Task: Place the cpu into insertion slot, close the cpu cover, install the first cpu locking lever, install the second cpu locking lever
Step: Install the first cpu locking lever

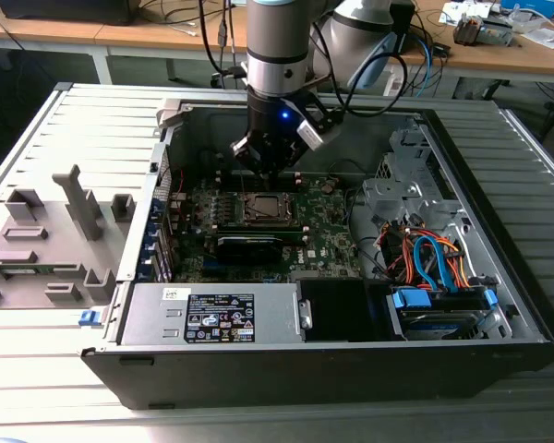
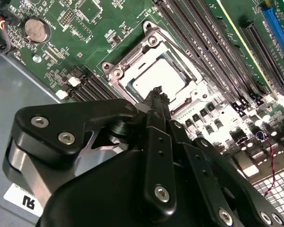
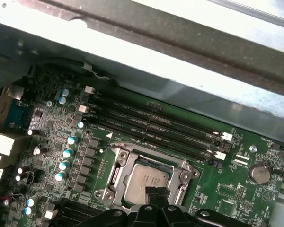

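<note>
The pincer [image 2: 156,91] hangs with its tips pressed together, pinching nothing. Right beneath them the cpu [image 3: 143,180] lies in the insertion slot [image 1: 261,208] — the cpu cover [image 3: 114,171] lies flat around it, on the green board [image 3: 236,194].

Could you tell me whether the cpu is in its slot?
In: the cpu lies flat inside the insertion slot, its silver top showing in both wrist views.

Open black computer case [image 1: 332,369] with green motherboard [image 1: 328,245], silver power supply [image 1: 212,314], orange and blue cables [image 1: 429,258]
</note>
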Action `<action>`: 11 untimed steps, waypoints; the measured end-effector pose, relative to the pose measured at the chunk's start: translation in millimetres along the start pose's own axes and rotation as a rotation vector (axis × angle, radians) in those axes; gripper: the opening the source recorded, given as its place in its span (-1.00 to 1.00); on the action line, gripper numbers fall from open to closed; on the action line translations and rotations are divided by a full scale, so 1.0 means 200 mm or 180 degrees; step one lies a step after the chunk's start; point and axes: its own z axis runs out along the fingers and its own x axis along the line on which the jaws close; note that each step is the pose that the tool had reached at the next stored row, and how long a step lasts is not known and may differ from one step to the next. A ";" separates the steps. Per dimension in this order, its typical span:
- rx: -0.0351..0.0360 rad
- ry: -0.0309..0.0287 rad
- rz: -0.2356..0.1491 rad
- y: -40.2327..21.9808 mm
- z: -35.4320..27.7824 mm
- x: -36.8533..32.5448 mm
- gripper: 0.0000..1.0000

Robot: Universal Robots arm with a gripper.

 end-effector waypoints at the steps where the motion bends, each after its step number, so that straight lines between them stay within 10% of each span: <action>1: 0.0000 0.0001 0.0020 0.000 0.000 0.000 -0.78; 11: 0.0005 0.0015 0.0446 0.000 0.002 0.000 -0.78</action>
